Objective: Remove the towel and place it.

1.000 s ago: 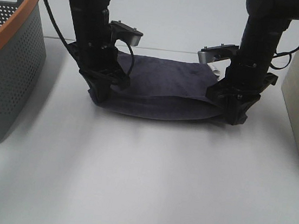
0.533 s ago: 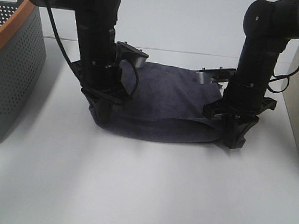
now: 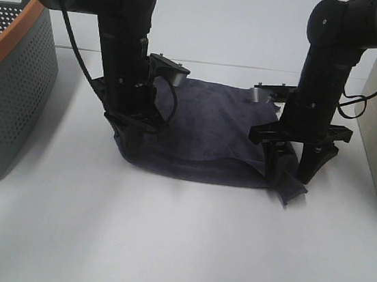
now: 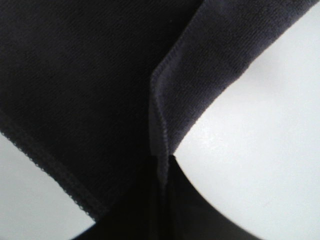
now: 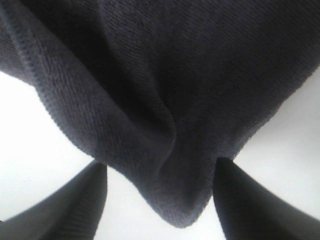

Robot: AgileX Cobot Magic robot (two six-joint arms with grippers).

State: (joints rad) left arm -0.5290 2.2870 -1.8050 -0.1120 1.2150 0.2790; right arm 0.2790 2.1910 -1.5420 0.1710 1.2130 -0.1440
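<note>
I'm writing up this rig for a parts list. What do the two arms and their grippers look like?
Both arms are matte black with rounded joints and grey bands near the top. The left arm bears white "PiPER" lettering and a loose black cable. Each carries a grey wrist camera. The left gripper and right gripper have black, tapered fingers.

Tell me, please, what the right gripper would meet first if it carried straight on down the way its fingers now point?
Most likely the towel: its corner lies between the open fingers of the right gripper, which point down at the white table. The fingertips themselves probably land on the table either side of the cloth, though depth is unclear.
</note>
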